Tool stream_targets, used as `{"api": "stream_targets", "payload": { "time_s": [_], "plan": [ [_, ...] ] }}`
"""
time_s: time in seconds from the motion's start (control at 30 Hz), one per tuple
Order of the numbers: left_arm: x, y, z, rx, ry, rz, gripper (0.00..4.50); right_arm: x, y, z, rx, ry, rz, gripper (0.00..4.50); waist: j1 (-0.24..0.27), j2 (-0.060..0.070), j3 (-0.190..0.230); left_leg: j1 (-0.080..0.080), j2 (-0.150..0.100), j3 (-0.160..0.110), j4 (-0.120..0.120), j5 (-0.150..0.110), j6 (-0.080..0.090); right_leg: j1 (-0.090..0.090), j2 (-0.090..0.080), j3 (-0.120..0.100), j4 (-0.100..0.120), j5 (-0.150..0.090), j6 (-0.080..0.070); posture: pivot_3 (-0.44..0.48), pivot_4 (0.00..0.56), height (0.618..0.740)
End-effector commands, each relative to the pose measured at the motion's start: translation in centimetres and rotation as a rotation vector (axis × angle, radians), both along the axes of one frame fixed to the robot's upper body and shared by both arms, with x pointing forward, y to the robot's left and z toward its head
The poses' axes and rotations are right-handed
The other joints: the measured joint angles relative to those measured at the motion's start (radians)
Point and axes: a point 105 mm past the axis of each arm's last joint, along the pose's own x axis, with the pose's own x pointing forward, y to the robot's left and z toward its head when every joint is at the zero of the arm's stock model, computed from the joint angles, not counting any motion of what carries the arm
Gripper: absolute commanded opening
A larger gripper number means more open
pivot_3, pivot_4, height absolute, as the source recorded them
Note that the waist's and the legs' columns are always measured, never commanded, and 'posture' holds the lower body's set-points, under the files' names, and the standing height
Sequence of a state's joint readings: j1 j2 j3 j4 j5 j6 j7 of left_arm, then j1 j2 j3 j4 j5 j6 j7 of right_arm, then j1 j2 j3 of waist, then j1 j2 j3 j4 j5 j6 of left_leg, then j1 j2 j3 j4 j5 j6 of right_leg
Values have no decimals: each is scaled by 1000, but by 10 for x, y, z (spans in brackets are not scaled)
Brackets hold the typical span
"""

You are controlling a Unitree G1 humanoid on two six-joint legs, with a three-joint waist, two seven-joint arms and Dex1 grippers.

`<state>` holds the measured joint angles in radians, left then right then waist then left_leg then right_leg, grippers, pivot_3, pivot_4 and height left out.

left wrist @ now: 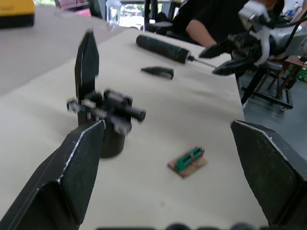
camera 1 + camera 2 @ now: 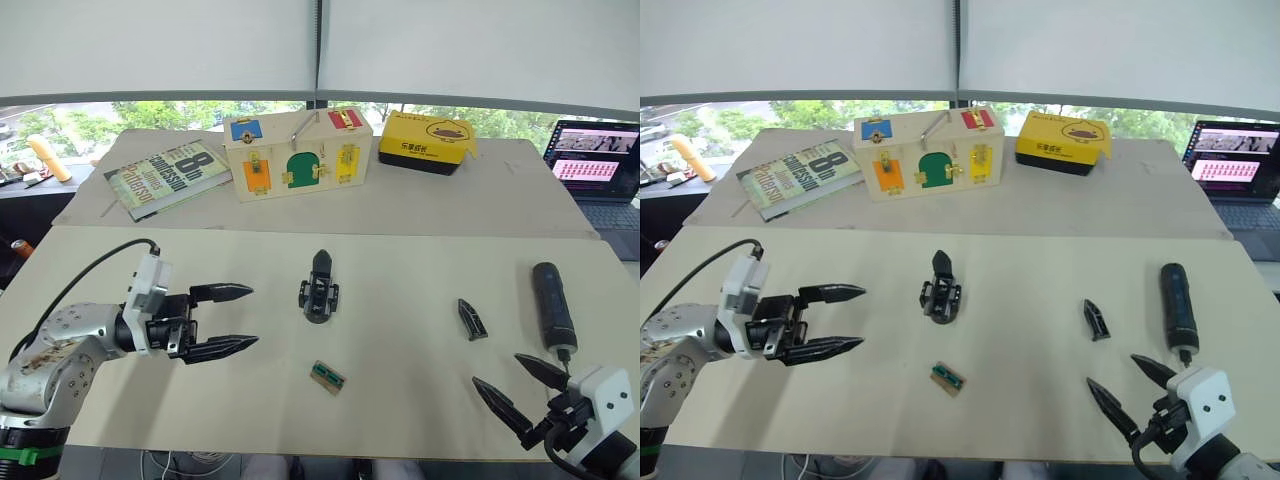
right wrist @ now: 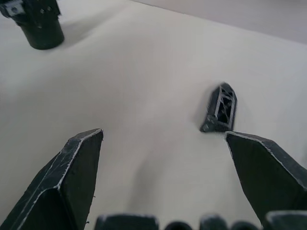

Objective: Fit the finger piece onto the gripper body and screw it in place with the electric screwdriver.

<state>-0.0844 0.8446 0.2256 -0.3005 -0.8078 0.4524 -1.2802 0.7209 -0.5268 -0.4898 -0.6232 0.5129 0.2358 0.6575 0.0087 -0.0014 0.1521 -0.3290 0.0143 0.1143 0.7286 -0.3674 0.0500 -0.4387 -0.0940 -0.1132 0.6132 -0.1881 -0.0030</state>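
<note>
While both grippers hang released over the pale surface, the head views show the gripper body standing near the middle, its claw pointing up, with the left gripper spread wide well to its left. A loose finger piece lies to the right, and the electric screwdriver lies beyond it, its bit end near the right gripper, which is also spread and holds nothing. A small green circuit board lies below the gripper body. At the back sit a book, a wooden lock box, a yellow box and a laptop. From the left wrist, the gripper body stands beyond the open fingers, the board beside it. From the right wrist, the finger piece lies just ahead of the open fingers.
</note>
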Motion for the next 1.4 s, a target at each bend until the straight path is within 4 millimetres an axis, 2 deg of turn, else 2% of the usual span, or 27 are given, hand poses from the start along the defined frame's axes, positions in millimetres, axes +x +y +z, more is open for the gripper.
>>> {"api": "stream_targets", "payload": {
  "time_s": [0.03, 0.1, 0.23, 0.3, 0.43, 0.63, 0.77, 0.93, 1.17, 1.27, 1.4],
  "plan": [
    [-10, -5, 12, 9, -37, -60, 4422, 13, -17, 8, -32, 49, -52, 4500, -5, 0, 0, 2, 0, 1, -1, 0, 0, 0, 0, 2, 1, 0, 0, 0, 150, 740],
    [-11, -6, 12, 11, -37, -67, 4422, 20, -21, 11, -33, 74, -57, 4500, -6, 0, 0, 4, 0, 4, -2, 0, 0, 0, 1, 8, 1, 0, -1, 0, 150, 740],
    [-10, -13, 13, -8, -58, -66, 4422, 41, -39, -4, -123, 325, -110, 4500, -5, 0, 0, 8, 0, 6, -3, 0, 0, 1, 2, 15, 1, -1, -4, 0, 150, 740],
    [-13, -18, 14, -20, -62, -79, 4422, 53, -40, -1, -118, 382, -123, 4500, 0, -1, 0, 7, 0, 7, -3, 0, 0, 0, 1, 16, 1, 2, -12, 0, 150, 740],
    [-16, -25, 15, -28, -73, -83, 4422, 76, -35, 5, -109, 458, -111, 4500, 2, -1, 1, 7, 0, 7, -5, 0, 0, 0, 3, 16, 0, 4, -10, 0, 150, 740],
    [-19, -28, 17, -33, -90, -65, 4422, 107, -23, 15, -120, 481, -135, 4500, 4, -1, 1, 6, -1, 7, -8, 0, 0, -1, 3, 15, -2, 4, -9, 0, 150, 740],
    [-21, -28, 17, -34, -92, -50, 4422, 114, -14, 17, -124, 518, -136, 4500, 3, -1, 1, 6, -1, 7, -8, 0, 0, -1, 3, 14, -3, 4, -9, 0, 150, 740],
    [-23, -27, 18, -35, -91, -34, 4422, 112, -1, 25, -143, 560, -132, 4500, 1, -1, 1, 6, -1, 7, -9, 0, 0, -1, 3, 13, -2, 3, -8, 0, 150, 740],
    [-19, -27, 18, -35, -101, -21, 4422, 108, 8, 17, -213, 594, -137, 4500, 0, -1, 1, 6, -1, 7, -10, 0, 0, -1, 3, 12, -2, 3, -8, 0, 150, 740],
    [-16, -26, 18, -33, -105, -18, 4500, 107, 10, 11, -237, 602, -141, 3657, -2, -1, 1, 6, -1, 8, -11, 0, -1, -1, 3, 8, -3, 3, -8, 0, 150, 740],
    [-14, -26, 19, -33, -110, -17, 4500, 109, 13, 8, -244, 592, -155, 2204, -9, -1, 1, 7, -1, 9, -13, 1, -2, -1, 4, 9, -3, 3, -7, 0, 150, 740]
  ]
}}
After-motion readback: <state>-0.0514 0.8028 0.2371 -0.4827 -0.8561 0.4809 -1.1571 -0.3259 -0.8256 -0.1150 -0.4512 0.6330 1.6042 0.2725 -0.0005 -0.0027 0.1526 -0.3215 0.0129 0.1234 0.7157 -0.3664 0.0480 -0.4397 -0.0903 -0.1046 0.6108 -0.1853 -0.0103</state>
